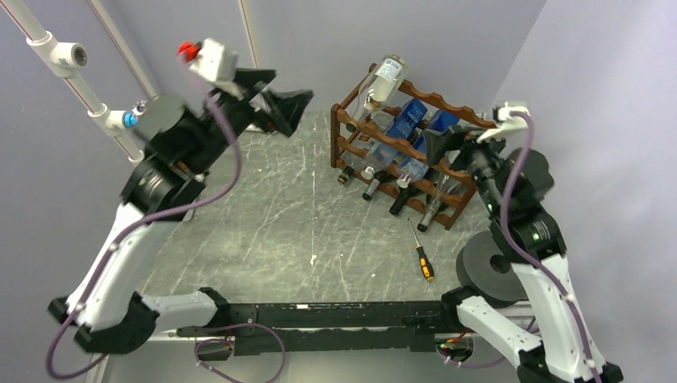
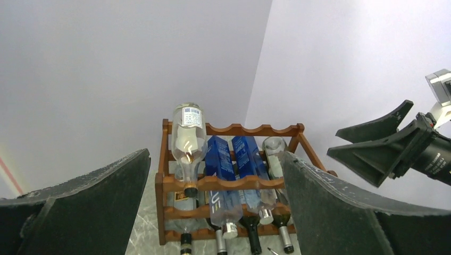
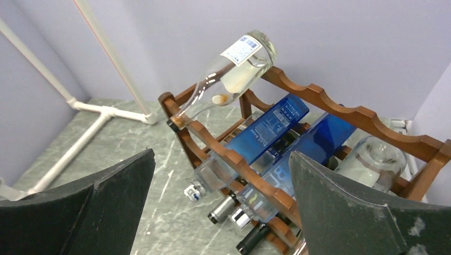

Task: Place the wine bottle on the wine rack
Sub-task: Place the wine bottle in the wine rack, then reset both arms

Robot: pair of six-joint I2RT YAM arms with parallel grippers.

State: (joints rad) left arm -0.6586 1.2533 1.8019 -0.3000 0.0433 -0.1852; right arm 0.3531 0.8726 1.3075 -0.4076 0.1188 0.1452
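Reddish-brown wine rack [image 1: 447,104] [image 2: 250,129] [image 3: 340,109]: stands at the far right of the table [image 1: 279,215], turned at an angle, with its back corner close to where the two walls meet.
Wine bottle [image 1: 382,84] [image 2: 187,141] [image 3: 234,66]: clear glass, lying on the rack's top tier at the left end. It is tilted, with its base up at the back rail and its neck down on the front rail. Neither of my grippers touches it.
My left arm: raised high over the far left of the table, elbow bent, wrist pointing right toward the rack.
My left gripper [image 1: 291,86] [image 2: 215,154]: fingers spread wide with nothing between them, well apart from the rack.
My right arm: rises from its base at the near right, forearm leaning in toward the rack.
My right gripper [image 1: 439,144] [image 3: 222,154]: fingers wide apart and holding nothing, near the rack's right end and above it, without touching.
Other bottles: two blue bottles [image 1: 411,120] lie one tier below the clear one. Darker ones lie lower down, necks sticking out at the front.
Screwdriver [image 1: 421,257]: lies on the table in front of the rack, near my right arm.
Edges: one wall runs behind the rack and another just to its right. A white pipe frame [image 1: 80,80] runs behind my left arm.
Room to move: the grey stone tabletop spreads between my two arms, left of the rack.
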